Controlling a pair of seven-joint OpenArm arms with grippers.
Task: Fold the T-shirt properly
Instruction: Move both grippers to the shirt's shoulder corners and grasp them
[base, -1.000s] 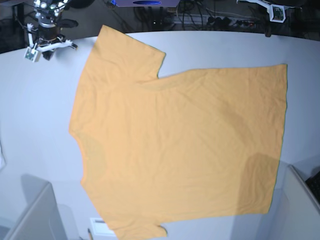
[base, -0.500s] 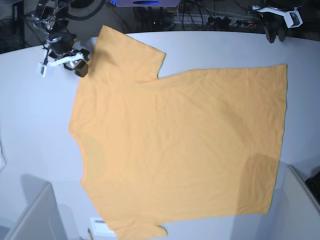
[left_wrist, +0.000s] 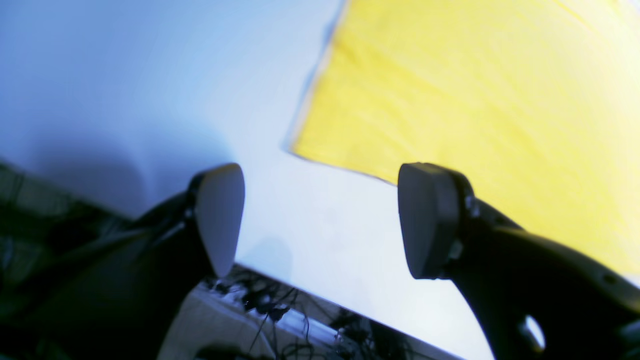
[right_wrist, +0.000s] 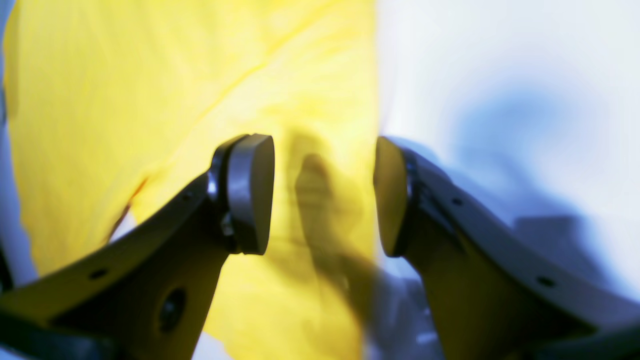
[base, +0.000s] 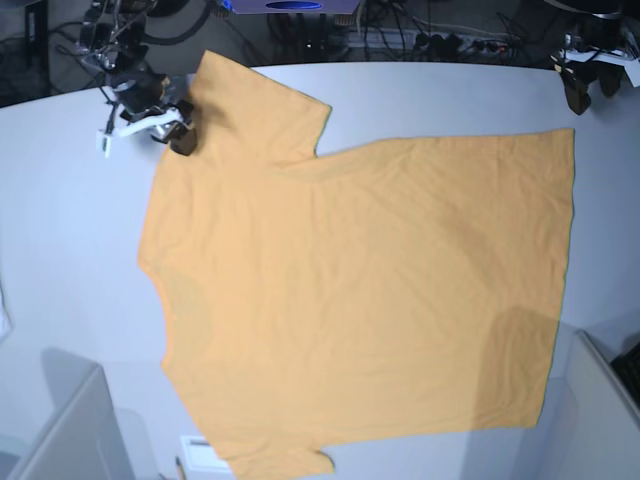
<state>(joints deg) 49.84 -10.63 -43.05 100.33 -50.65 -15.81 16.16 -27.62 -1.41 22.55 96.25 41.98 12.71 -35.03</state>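
Base view: the T-shirt (base: 350, 290) lies flat on the worktop (base: 70, 240), unfolded. Left wrist: left tool (left_wrist: 320, 220) spread, empty, near a hem corner. Right wrist: right tool (right_wrist: 324, 195) spread over the sleeve edge. Next, I'd say: pinch both.

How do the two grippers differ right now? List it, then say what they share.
The right gripper hangs over the T-shirt at its sleeve edge; the left gripper hangs over bare table beside the hem corner. The right one's shadow falls on cloth, while the left one's falls on the table. Both are open and hold nothing.
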